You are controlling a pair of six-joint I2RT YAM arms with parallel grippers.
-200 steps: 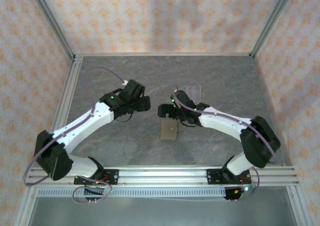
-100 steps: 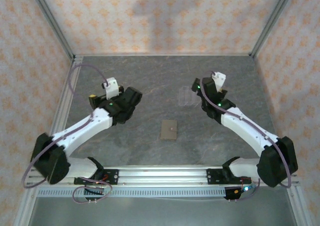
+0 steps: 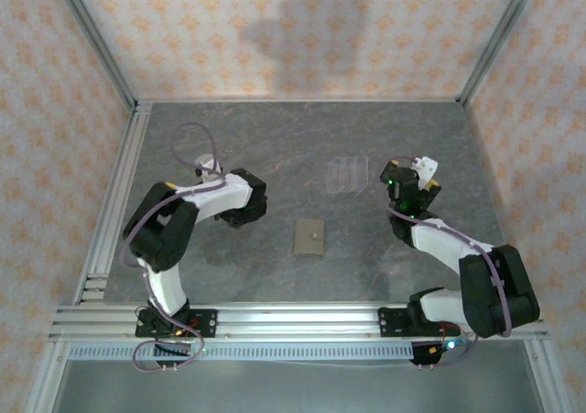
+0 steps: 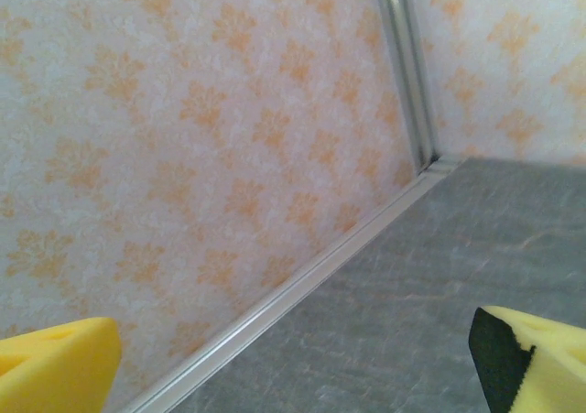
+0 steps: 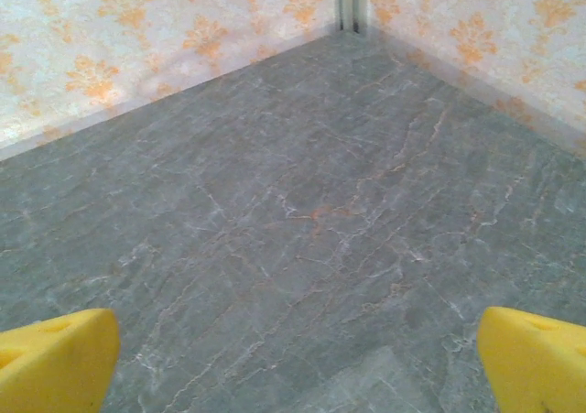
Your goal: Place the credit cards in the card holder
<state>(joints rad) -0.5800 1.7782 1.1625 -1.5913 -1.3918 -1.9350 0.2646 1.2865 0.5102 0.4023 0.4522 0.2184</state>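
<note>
Left gripper [image 4: 293, 363] at 10 o'clock of the shut card holder [image 3: 309, 238], right gripper [image 5: 293, 358] at 2; both spread wide, empty. Risk: an inward sweep clips the clear stand [image 3: 346, 175] at 1 o'clock.

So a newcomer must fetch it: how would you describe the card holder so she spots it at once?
On the grey marbled table, look between the left arm and the right arm, near the middle. The card holder lies flat there, a small olive-tan rectangle with a tiny pale dot. The clear slotted stand behind it is see-through; the holder is opaque.
</note>
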